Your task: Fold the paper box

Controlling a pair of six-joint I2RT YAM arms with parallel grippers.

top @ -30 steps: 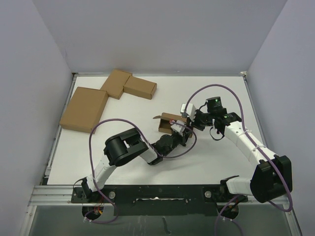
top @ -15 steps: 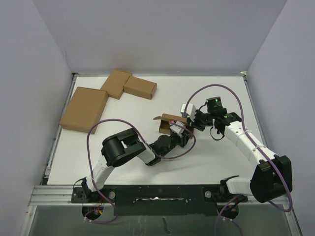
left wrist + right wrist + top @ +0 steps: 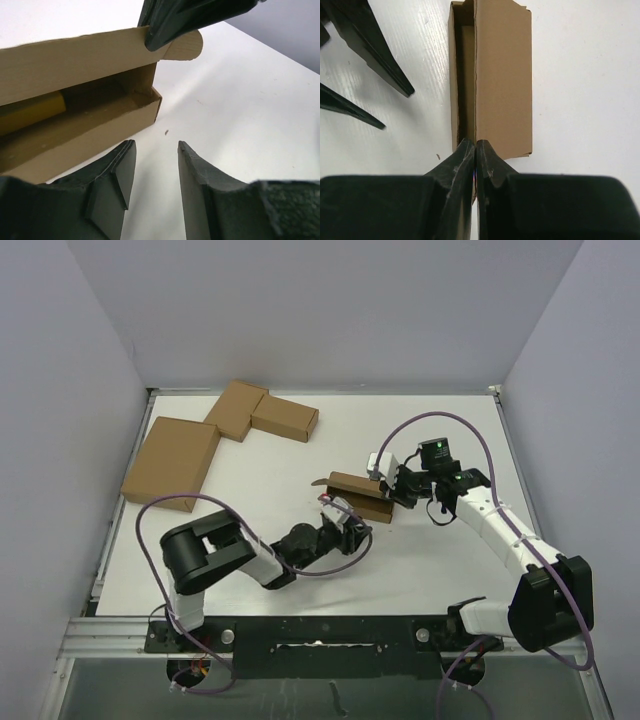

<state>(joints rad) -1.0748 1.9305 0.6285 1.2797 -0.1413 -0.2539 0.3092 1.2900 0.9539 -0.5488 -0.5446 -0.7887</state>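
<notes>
We see the paper box [image 3: 357,494] lying on the white table [image 3: 450,420] with its lid open a crack along one long side. At one short end of the box, the right gripper [image 3: 475,146] has its fingers pressed together on the lid's edge. The left gripper [image 3: 155,146] sits just beside the box's open side, near that same end. Its fingers are spread and hold nothing.
</notes>
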